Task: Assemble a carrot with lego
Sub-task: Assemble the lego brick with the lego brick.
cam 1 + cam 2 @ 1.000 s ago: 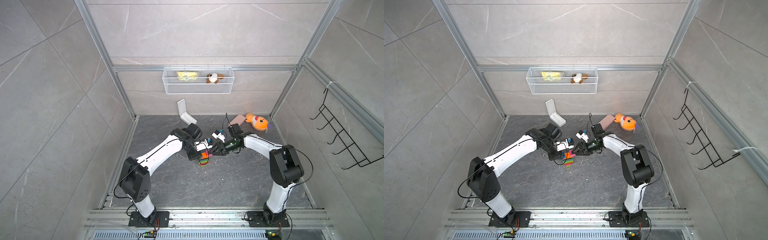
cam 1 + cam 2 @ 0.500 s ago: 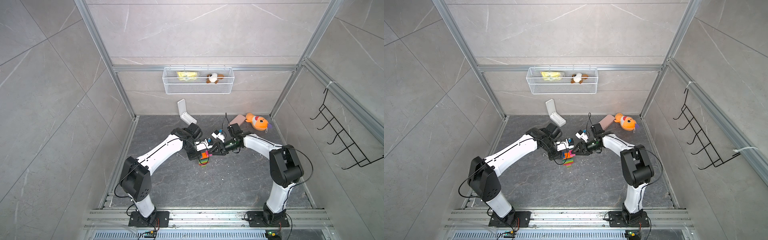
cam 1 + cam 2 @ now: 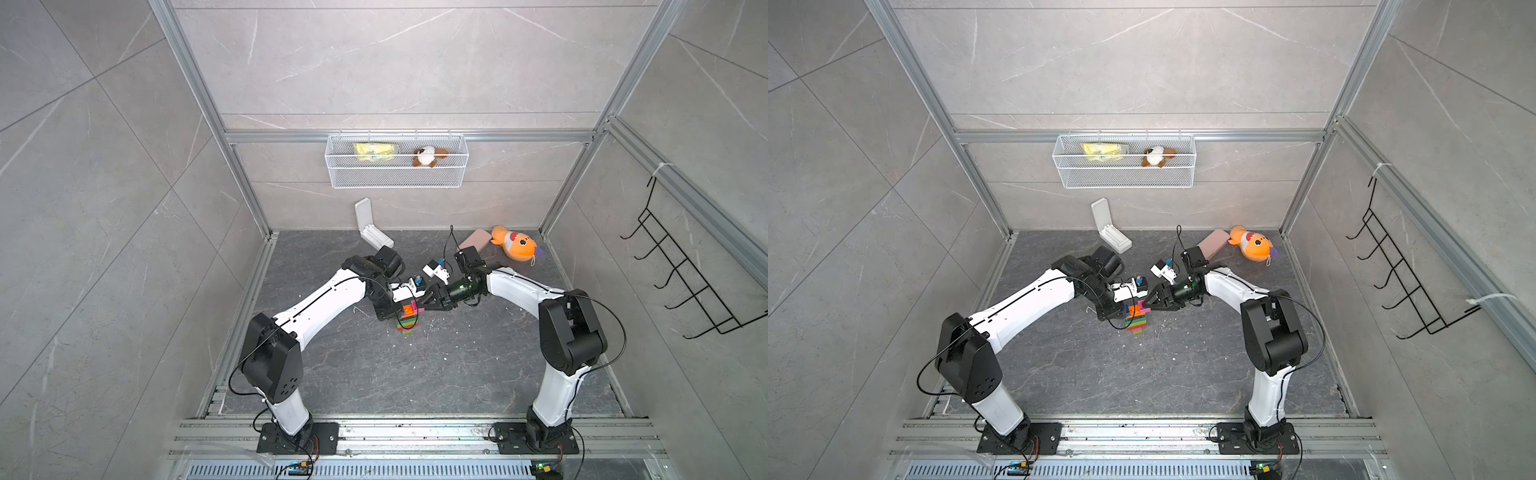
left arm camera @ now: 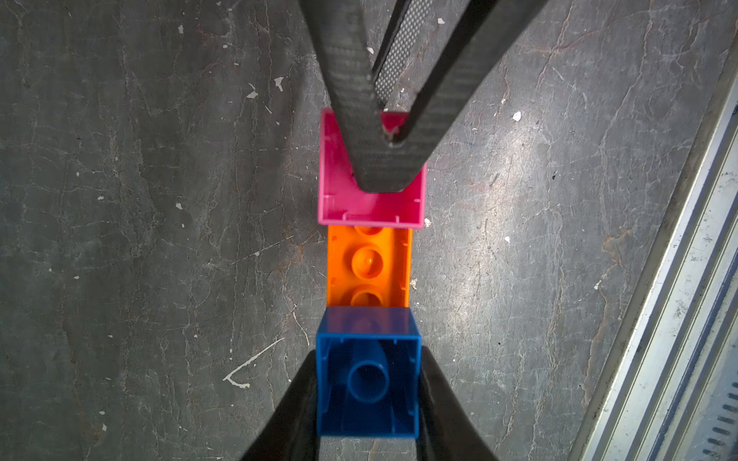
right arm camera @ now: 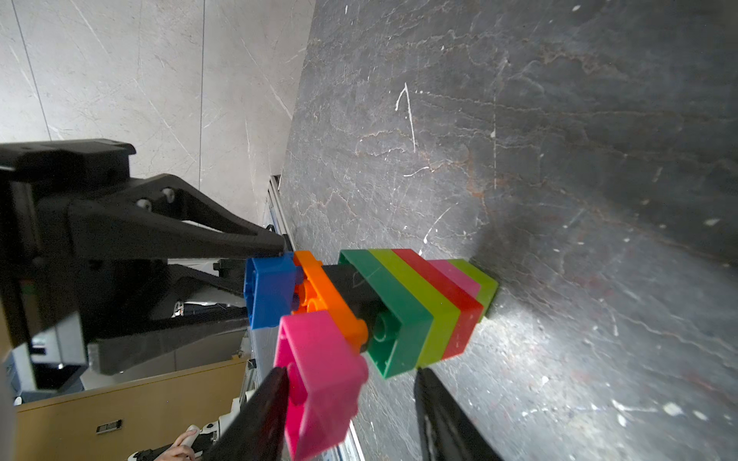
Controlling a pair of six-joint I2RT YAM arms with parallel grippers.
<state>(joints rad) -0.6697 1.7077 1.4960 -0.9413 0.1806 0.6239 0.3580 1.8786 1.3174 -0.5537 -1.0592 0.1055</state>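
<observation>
Where both arms meet: mid worktop (image 3: 415,374), a dark grey veined surface; left arm (image 3: 320,299) and right arm (image 3: 523,291) bend inward towards each other.
Wire basket (image 3: 397,176): hangs on the back wall, with a yellow packet (image 3: 373,151) and a small plush (image 3: 428,156) inside.
Back edge: an orange plush fish (image 3: 517,247) lies just beside a pink case (image 3: 476,241); a white hinged case (image 3: 372,226) stands open, well apart from both.
Carrot (image 5: 399,311): stands between the two tools, wide end up, lime tip on the worktop. Layers from the tip are lime, pink, red, lime, green, black, orange.
Left tool (image 4: 369,383): pinches the blue brick (image 5: 267,291) on two opposite sides.
Right tool (image 5: 347,373): jaws spread. One finger (image 4: 359,99) lies across the hollow face of the pink brick (image 4: 371,203); the other is beside the green layer, apart from the pink brick.
Orange brick (image 4: 367,267): its hollow underside shows between the blue and pink bricks, which sit on its two ends.
</observation>
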